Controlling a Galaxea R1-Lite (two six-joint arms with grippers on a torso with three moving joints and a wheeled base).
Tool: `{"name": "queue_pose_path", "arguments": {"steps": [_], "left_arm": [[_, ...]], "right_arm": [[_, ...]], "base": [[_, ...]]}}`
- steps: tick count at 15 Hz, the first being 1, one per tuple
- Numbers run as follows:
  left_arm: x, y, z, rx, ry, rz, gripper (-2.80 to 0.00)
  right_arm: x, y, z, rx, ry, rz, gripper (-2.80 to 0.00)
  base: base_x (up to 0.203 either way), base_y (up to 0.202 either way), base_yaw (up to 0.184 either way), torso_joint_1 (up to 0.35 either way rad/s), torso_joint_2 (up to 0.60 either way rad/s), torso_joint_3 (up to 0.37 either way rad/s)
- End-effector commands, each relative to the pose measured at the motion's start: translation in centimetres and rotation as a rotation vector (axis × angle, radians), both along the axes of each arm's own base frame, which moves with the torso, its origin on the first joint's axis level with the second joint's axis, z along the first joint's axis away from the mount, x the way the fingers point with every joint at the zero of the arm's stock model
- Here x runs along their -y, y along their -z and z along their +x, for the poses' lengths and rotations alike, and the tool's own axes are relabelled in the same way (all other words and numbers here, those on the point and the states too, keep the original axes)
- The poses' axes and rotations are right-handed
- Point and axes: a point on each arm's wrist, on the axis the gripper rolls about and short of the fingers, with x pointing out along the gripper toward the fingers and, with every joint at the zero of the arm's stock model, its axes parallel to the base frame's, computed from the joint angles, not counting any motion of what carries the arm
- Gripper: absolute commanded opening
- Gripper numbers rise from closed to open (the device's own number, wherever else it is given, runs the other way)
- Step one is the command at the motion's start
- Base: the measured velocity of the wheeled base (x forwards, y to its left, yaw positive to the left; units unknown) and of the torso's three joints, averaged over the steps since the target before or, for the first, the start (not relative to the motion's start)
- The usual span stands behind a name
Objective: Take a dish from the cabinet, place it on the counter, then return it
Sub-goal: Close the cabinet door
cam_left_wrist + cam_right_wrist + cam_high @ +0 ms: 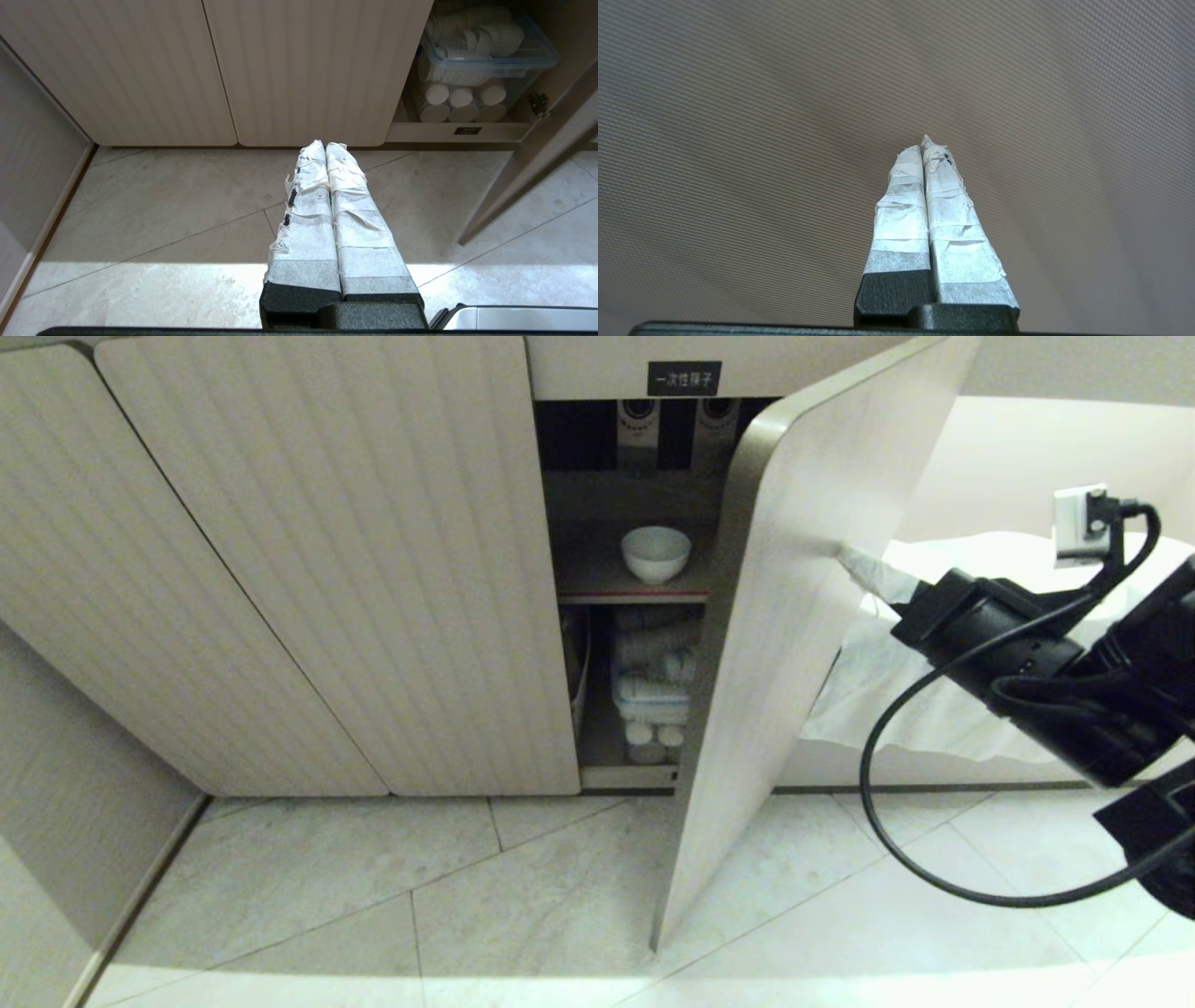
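You face the cabinet (308, 569), a low run of beige ribbed doors with rounded lower corners: two are closed on the left, and one door (794, 644) stands swung out toward you, its free edge reaching over the floor tiles (523, 896). Between the closed door's edge and the open door you have one narrow gap, taller than it is wide. A single black label (684, 378) with white characters sits on the rail above that gap.

Inside, one grey-brown shelf (597, 586) with a red-striped front edge splits the opening. Below it stands one clear plastic bin (490, 51) filled with white disposable ware, with three white round tubs (460, 99) in front of it near the cabinet's bottom lip.

The right pincer (857, 562) has its taped tips together, pressed against the outer face of the open door near its upper part; its wrist view is filled by the ribbed panel. The left pincer (325, 148) is also together, hanging over open floor in front of the closed doors.

The dish (656, 553), one small white footed bowl, sits upright and alone on the shelf, just behind the front edge, with free shelf on both sides.
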Motion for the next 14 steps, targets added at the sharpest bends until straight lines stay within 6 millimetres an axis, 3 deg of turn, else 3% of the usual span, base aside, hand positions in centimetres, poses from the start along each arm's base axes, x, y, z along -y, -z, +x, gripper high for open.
{"name": "queue_pose_path", "arguments": {"steps": [1,14], "left_arm": [[0.0,0.0,0.0,0.001,-0.001,0.000,-2.80],[0.0,0.0,0.0,0.001,0.000,0.000,-2.80]], "right_arm": [[-0.5,0.3,1.5,0.002,-0.003,0.002,-2.80],[-3.3,0.8,9.8,0.097,0.004,0.029,-2.80]], "base": [[0.000,0.000,0.000,0.000,0.00,0.000],[0.000,0.000,0.000,0.000,0.00,0.000]]}}
